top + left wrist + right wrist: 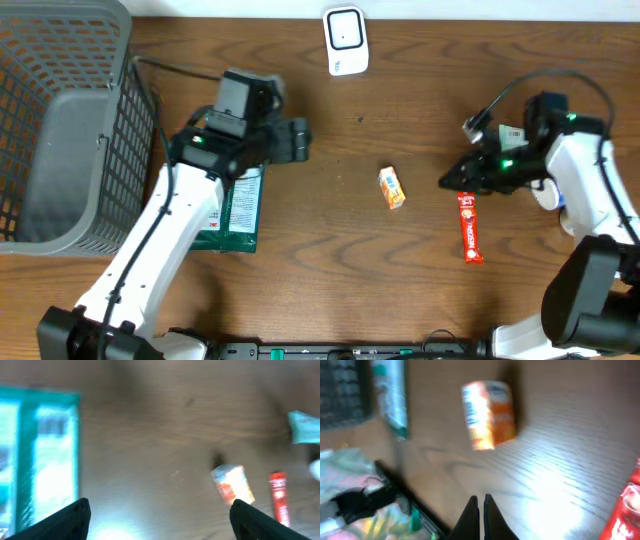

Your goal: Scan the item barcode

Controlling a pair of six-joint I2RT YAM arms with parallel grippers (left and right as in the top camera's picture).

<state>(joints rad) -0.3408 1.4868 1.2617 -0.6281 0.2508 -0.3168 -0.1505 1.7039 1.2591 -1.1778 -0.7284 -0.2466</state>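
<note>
1. Grey mesh basket (60, 130): stands at the far left edge of the table (340, 290). It also shows, blurred, in the top left corner of my right wrist view (342, 390).
2. Green packet (238, 215): lies flat on the table just right of the basket, partly covered by my left arm in the overhead view. My left wrist view has it at the left edge of frame (45, 455), blurred.
3. My left gripper (295, 140): sits above the table, to the right of the green packet. In the wrist view (160, 505) both fingers (65, 520) stand wide apart with bare wood between them. Nothing is gripped.
4. White scanner (346, 40): stands at the far edge of the table, near centre, well apart from both grippers.
5. Orange box (392, 187): lies on the table near centre, between my two grippers, touching neither. It is seen in my left wrist view (232, 485) and my right wrist view (489, 414). The blur hides any barcode.
6. My right gripper (450, 182): points toward the orange box, short of it. In the wrist view (479, 510) the fingers are pressed together with nothing between them.
7. Red stick pack (469, 227): lies flat just below my right gripper in the overhead view, and I cannot tell whether they touch. It sits at the lower right corner of the right wrist view (625, 510).
</note>
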